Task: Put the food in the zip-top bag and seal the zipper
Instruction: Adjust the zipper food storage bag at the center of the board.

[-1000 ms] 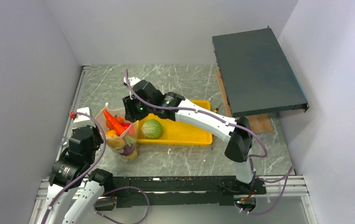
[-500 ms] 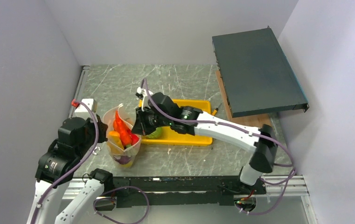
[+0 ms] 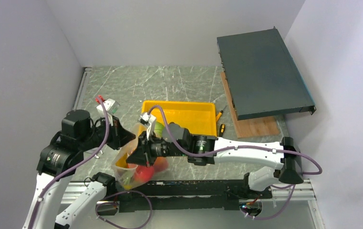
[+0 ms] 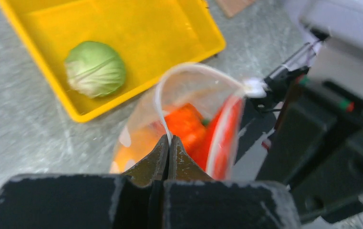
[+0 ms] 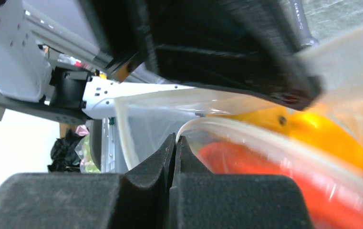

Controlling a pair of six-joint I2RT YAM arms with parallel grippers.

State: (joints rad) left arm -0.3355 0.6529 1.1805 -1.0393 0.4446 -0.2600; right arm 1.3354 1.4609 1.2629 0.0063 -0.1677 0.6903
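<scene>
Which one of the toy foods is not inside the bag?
The green cabbage: it lies alone in the yellow tray, while the orange and red pieces are inside the zip-top bag.

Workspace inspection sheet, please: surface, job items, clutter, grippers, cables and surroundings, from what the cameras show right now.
Surface: grey veined table.
Job's things: zip-top bag held between the grippers, mouth open, zipper unsealed; red and orange toy food inside; green cabbage lies in the yellow tray, not yet bagged.
Clutter: dark flat case on a wooden board, far right; small tool beside the tray.
Grippers: left gripper shut on the bag rim; right gripper shut on the opposite rim.
Cables: purple cables run along both arms.
Surroundings: plain white walls on three sides.
</scene>
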